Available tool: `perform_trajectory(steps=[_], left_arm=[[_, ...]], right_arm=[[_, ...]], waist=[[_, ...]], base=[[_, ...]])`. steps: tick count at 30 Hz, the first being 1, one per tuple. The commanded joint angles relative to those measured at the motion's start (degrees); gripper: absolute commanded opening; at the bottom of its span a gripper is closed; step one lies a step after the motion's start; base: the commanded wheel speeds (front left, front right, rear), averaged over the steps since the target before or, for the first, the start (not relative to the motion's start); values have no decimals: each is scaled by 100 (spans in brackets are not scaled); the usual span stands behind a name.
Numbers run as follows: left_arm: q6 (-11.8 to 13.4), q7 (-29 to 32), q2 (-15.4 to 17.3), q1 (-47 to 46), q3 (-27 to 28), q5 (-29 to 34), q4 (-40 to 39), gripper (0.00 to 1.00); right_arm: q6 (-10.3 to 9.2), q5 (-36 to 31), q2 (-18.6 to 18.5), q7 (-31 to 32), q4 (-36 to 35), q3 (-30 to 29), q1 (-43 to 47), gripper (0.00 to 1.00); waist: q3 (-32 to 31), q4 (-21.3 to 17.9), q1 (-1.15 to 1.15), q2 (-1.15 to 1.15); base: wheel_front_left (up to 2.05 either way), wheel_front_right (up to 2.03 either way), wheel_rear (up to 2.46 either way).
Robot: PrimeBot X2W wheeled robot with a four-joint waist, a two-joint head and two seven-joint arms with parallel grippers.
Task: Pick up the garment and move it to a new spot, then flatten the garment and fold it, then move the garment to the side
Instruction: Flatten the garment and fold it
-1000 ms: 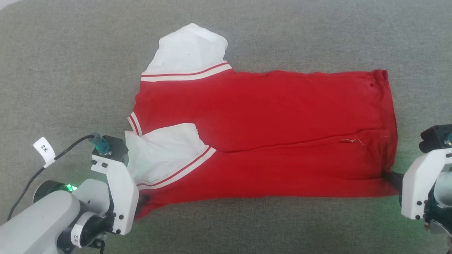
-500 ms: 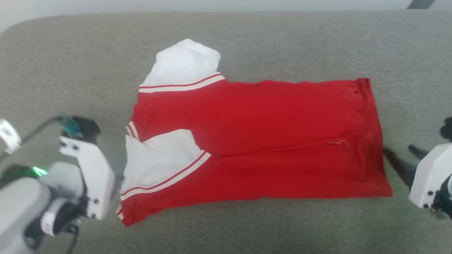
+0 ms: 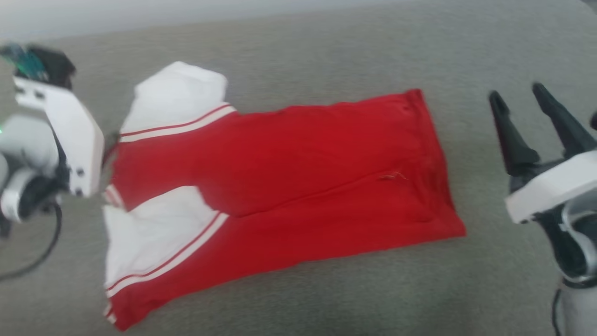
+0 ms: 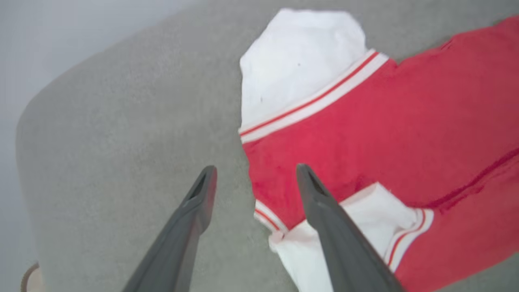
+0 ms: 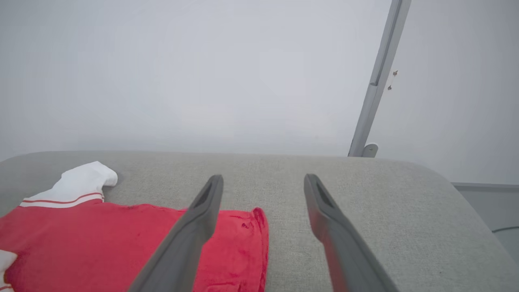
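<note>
Red jersey (image 3: 289, 177) lies mid grey pad (image 3: 326, 51), folded once lengthwise. Left gripper (image 4: 256, 170) at its 9 o'clock, right gripper (image 3: 517, 92) at 3 o'clock, both wide, empty. Next, probably: left gripper to far white sleeve, fold it in.

One garment (image 3: 298, 186), one left gripper (image 4: 254, 172), one right gripper (image 3: 517, 93), one grey padded surface (image 3: 326, 46)
</note>
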Motion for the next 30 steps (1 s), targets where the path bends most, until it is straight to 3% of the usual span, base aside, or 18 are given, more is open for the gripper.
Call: perform_trajectory(steps=[1, 11, 22, 29, 30], left_arm=[[-131, -75, -112, -230, 20, 102, 234, 100], [-985, -13, -590, -1507, -73, 389, 1992, 100], [-1346, 169, -885, -2182, -252, 576, 3333, 100], [-1357, 297, -1207, -2179, -327, 463, 4203, 100], [-1385, 349, -1266, -2148, -374, 456, 4303, 56]], right_arm=[[1, -64, 58, -265, 62, 112, -107, 100], [0, -33, 341, -1114, 686, 723, -414, 100], [0, 112, 339, -1335, 975, 960, -675, 100], [0, 218, 247, -1168, 1098, 1098, -853, 100], [0, 228, 240, -1132, 1098, 1095, -892, 100]], waist=[[155, -325, 0, 0], [646, -1025, 0, 0], [1062, -1269, 0, 0], [1232, -1239, 0, 0], [1249, -1221, 0, 0]], base=[[0, 0, 0], [0, 0, 0], [0, 0, 0], [0, 0, 0], [0, 0, 0]])
